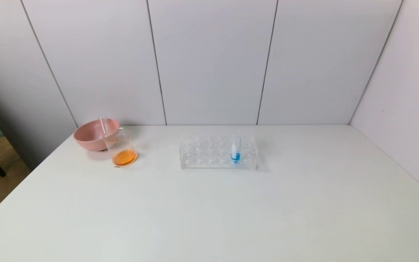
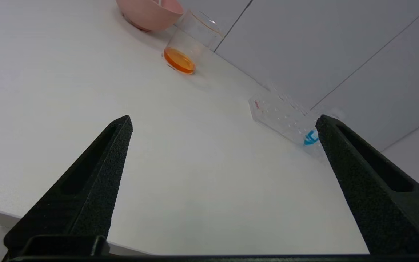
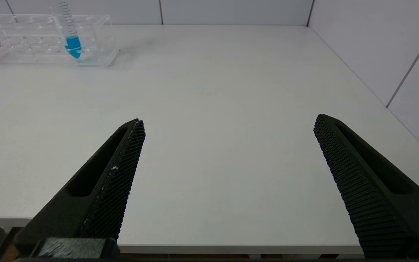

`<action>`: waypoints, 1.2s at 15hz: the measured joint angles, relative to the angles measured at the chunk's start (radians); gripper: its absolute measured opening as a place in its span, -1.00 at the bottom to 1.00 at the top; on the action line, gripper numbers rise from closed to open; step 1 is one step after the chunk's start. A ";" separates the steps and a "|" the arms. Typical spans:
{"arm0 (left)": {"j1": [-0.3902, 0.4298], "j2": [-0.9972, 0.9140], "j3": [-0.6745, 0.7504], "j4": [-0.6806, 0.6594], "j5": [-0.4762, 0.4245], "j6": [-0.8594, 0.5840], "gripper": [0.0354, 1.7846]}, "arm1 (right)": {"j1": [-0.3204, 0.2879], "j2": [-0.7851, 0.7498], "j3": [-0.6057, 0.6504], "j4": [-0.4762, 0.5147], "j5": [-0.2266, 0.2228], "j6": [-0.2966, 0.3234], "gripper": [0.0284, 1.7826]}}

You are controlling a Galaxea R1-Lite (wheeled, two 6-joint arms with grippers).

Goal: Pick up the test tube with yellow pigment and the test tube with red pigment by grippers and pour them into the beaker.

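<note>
The clear beaker (image 1: 122, 149) stands at the back left of the table with a layer of orange liquid in its bottom; it also shows in the left wrist view (image 2: 187, 47). No tube with yellow or red liquid is in view. A clear empty tube (image 1: 103, 125) leans in the pink bowl (image 1: 93, 136). My left gripper (image 2: 224, 123) is open and empty, raised above the table's near edge. My right gripper (image 3: 227, 122) is open and empty, also at the near edge. Neither gripper shows in the head view.
A clear tube rack (image 1: 218, 153) stands mid-table toward the back, holding one tube with blue liquid (image 1: 235, 148); both show in the right wrist view too, the rack (image 3: 31, 43) and the blue tube (image 3: 72, 40). Grey wall panels close the back and right.
</note>
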State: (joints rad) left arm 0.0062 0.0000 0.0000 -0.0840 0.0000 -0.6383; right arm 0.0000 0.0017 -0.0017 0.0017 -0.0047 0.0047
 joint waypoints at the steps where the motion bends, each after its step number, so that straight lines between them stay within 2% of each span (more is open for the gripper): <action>1: -0.003 0.001 0.000 0.004 -0.005 0.030 0.98 | 0.000 0.000 0.000 0.000 0.000 0.000 0.91; 3: -0.006 0.001 0.000 0.017 -0.028 0.171 0.98 | 0.000 0.000 0.000 0.000 0.001 0.000 0.91; 10: -0.009 0.000 0.000 0.078 -0.060 0.804 0.98 | 0.000 0.000 0.000 0.000 0.000 0.000 0.91; 11: -0.008 0.000 0.000 0.078 -0.063 0.835 0.98 | 0.000 0.000 0.000 0.000 0.000 0.000 0.91; 14: -0.009 0.000 0.000 0.084 -0.059 0.750 0.98 | 0.000 0.000 0.000 0.000 0.001 0.000 0.91; 18: -0.009 0.000 0.000 0.084 -0.059 0.745 0.98 | 0.000 0.000 0.000 0.000 0.001 0.000 0.91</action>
State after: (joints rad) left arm -0.0032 0.0000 0.0000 0.0000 -0.0585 0.1068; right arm 0.0000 0.0017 -0.0017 0.0017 -0.0038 0.0047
